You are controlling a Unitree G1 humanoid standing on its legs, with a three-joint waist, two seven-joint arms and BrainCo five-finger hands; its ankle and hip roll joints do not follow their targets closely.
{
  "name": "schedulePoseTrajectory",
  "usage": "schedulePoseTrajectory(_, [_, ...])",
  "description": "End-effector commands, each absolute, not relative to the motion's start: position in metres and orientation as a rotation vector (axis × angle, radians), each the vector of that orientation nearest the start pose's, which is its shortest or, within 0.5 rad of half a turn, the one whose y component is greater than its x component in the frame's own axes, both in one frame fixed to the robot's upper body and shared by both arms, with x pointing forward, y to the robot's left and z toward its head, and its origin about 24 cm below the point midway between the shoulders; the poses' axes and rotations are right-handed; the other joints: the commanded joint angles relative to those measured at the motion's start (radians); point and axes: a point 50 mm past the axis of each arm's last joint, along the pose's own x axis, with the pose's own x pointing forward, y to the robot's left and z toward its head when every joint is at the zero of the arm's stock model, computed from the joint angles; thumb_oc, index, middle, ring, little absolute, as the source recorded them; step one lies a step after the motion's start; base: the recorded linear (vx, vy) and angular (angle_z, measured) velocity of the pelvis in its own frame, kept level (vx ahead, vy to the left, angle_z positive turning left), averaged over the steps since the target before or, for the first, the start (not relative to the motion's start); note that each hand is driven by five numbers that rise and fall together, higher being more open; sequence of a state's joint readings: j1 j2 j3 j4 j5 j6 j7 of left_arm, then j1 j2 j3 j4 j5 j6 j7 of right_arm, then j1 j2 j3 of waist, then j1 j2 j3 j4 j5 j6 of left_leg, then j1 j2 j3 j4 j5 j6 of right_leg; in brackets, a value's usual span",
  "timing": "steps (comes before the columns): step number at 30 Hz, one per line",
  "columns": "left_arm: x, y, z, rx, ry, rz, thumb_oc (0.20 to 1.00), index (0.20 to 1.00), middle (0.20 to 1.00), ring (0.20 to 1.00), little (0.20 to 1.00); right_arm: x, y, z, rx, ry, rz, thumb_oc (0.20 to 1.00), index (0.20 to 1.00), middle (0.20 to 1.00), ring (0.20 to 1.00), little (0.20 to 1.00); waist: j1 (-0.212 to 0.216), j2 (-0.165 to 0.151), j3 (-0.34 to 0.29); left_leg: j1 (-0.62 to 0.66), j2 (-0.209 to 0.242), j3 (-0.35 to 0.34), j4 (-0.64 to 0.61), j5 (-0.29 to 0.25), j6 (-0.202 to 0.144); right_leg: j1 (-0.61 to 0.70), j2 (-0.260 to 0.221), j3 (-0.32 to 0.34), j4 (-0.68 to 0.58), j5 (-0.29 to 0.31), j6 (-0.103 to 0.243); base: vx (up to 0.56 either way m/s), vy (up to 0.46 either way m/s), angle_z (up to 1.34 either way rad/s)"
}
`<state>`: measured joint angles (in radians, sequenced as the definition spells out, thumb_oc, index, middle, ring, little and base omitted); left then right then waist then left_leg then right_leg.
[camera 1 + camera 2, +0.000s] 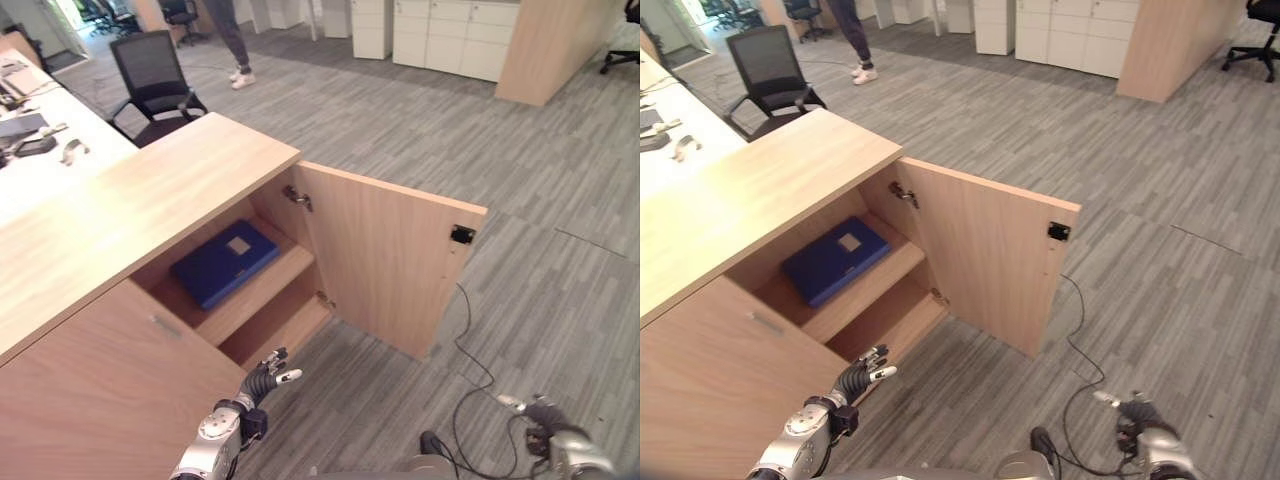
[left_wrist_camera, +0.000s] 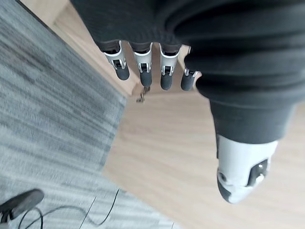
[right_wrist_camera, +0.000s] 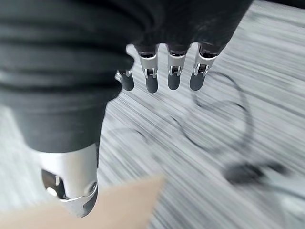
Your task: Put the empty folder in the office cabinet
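Blue folder [image 1: 224,262] flat on upper cabinet [image 1: 150,205] shelf, door [image 1: 385,255] open | left hand [image 1: 268,376] released, low by cabinet front | right hand [image 3: 162,71] released over floor, fingers clearest from wrist

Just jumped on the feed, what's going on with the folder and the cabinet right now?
The flat blue folder already lies on the upper shelf of the light wooden office cabinet, whose door stands wide open. Neither hand holds anything: the left hand hovers, fingers relaxed, low in front of the open compartment, and the right hand hangs over the grey carpet. The door is not yet closed.
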<state>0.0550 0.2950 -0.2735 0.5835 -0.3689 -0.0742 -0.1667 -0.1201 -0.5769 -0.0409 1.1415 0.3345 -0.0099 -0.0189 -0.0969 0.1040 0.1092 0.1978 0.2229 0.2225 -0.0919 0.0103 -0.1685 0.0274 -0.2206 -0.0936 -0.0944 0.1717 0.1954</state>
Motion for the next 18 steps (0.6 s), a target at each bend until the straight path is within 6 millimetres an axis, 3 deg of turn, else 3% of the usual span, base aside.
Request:
schedulePoseTrajectory(1, [0.193, 0.195, -0.079, -0.038, 0.540, -0.196, 1.000, 1.000, 1.000, 1.000, 1.000, 0.187, -0.366, -0.062, -0.166, 0.777, -0.539, 1.000, 1.000, 1.000, 1.000, 1.000, 0.021, -0.039, -0.022, -0.044, -0.040, -0.041, 0.037, 0.027, 0.020, 0.102, 0.083, -0.072, 0.025, -0.215, -0.037, 0.01, -0.010, -0.06])
schedulePoseTrajectory(8, [0.191, 0.195, -0.077, -0.002, 0.547, -0.257, 1.000, 1.000, 1.000, 1.000, 1.000, 0.233, -0.398, -0.003, -0.214, 0.610, -0.612, 1.000, 1.000, 1.000, 1.000, 1.000, 0.067, -0.055, -0.038, -0.038, -0.047, -0.053, 0.020, 0.020, 0.024, 0.121, 0.077, -0.098, 0.015, -0.210, -0.027, 0.01, 0.010, 0.02])
schedulePoseTrajectory(9, [0.189, 0.196, -0.078, 0.013, 0.556, -0.271, 1.000, 1.000, 1.000, 1.000, 1.000, 0.248, -0.400, 0.014, -0.242, 0.566, -0.602, 1.000, 1.000, 1.000, 1.000, 1.000, 0.080, -0.059, -0.043, -0.039, -0.049, -0.057, 0.019, 0.020, 0.025, 0.124, 0.076, -0.104, 0.014, -0.209, -0.026, 0.02, 0.019, 0.06])
schedulePoseTrajectory(18, [0.180, 0.198, -0.080, 0.022, 0.589, -0.313, 1.000, 1.000, 1.000, 1.000, 1.000, 0.291, -0.397, 0.065, -0.246, 0.426, -0.590, 1.000, 1.000, 1.000, 1.000, 1.000, 0.127, -0.071, -0.056, -0.050, -0.057, -0.087, 0.013, 0.021, 0.027, 0.139, 0.074, -0.134, 0.008, -0.210, -0.026, 0.02, 0.018, 0.12])
